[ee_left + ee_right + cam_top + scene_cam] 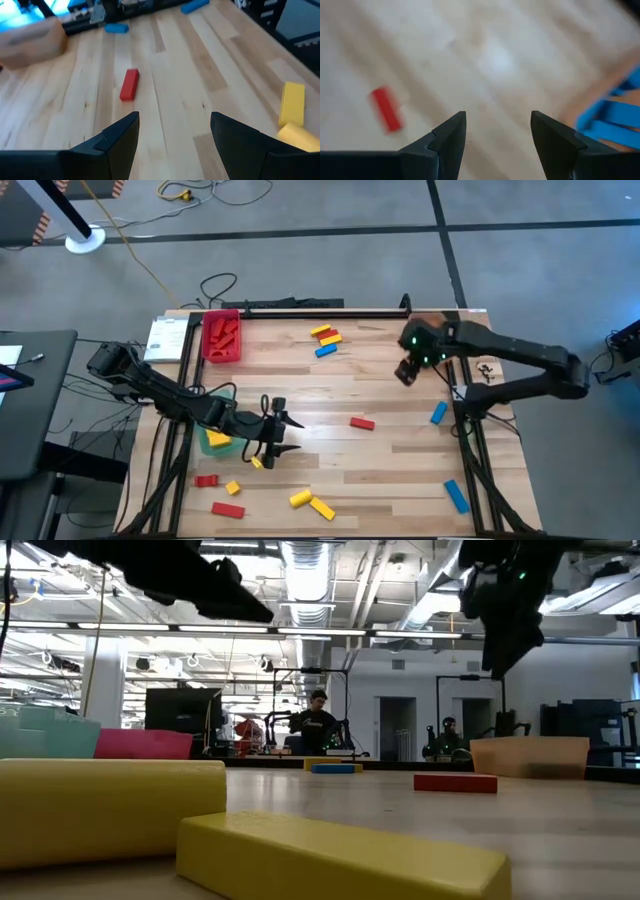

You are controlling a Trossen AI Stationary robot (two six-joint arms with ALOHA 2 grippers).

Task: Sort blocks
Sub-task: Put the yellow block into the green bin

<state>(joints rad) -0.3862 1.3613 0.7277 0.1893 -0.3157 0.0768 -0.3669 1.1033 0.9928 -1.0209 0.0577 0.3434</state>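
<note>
Red tray [222, 338], wooden table [380, 395]

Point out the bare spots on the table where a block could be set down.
Bare wood lies between the red block at centre and the yellow, red and blue cluster, and below that block toward the blue one. The front-left corner is crowded with blocks.

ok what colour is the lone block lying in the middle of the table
Red. The lone block shows best in the left wrist view.

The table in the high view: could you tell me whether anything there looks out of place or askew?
Nothing looks damaged or spilled. Loose blocks simply lie scattered at odd angles: a red block mid-table, a blue block near the front right edge, and yellow ones at the front.
</note>
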